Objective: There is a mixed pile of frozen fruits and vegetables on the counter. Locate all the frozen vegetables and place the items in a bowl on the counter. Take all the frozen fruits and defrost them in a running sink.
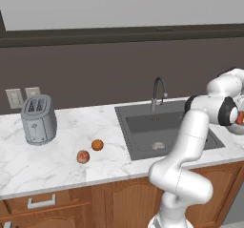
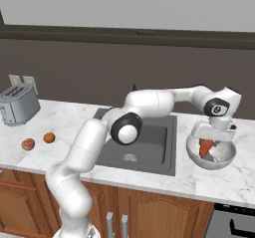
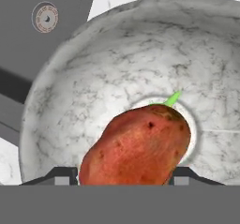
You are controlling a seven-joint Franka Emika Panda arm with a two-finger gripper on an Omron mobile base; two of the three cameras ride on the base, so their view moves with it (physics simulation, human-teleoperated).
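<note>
My gripper (image 2: 208,142) hangs over the pale round bowl (image 2: 220,163) on the counter (image 2: 214,182) right of the sink (image 2: 152,142). It is shut on the orange-red tapered root (image 2: 204,148), which sits low inside the bowl. In the hand view the root (image 3: 140,148) lies between the two fingertips (image 3: 63,177), green stub pointing at the bowl's (image 3: 93,78) floor. Its red end (image 1: 239,119) shows at the right edge of the left base view. The round orange fruit (image 1: 97,145) and the reddish apple-like fruit (image 1: 83,156) lie on the counter left of the sink (image 1: 147,127).
A grey toaster (image 1: 38,119) stands at the back left of the counter, below wall sockets (image 1: 23,96). The gooseneck faucet (image 1: 158,91) rises behind the sink basin. My arm's long white link (image 2: 159,102) reaches across above the sink.
</note>
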